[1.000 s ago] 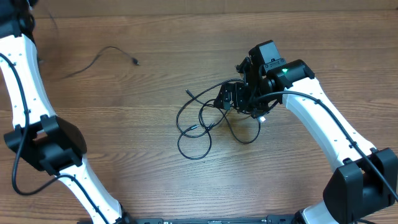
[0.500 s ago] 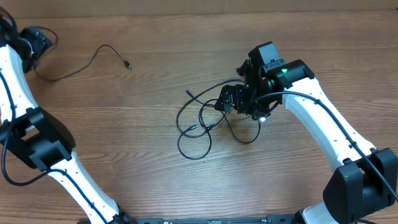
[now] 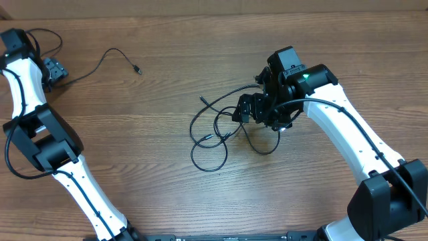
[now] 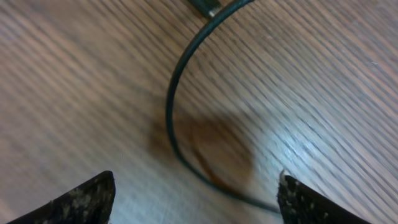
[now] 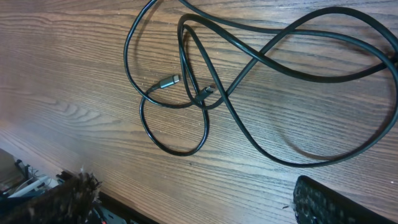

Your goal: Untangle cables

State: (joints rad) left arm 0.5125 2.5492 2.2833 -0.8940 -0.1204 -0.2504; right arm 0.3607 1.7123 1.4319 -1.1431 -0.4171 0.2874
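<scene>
Tangled cables (image 5: 205, 93) are seen at desk (image 3: 134, 167) centre: thin, light, limp, probably slippery, so loops are expected to drag together if pulled. The right hand (image 5: 202, 198) is released at the tangle's 3 o'clock, nothing held. A silver-tipped plug end (image 5: 166, 81) is judged the best pick, not mid-loop. At 10 o'clock a lone cable (image 3: 100, 63) lies free, with the left hand (image 4: 196, 199) spread over its end, nothing gripped.

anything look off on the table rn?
Nothing damaged or spilled. The central cables lie in crossed, overlapping loops below the open right gripper, with two plug ends inside the loops. One single cable lies apart at the left, under the open left gripper.
</scene>
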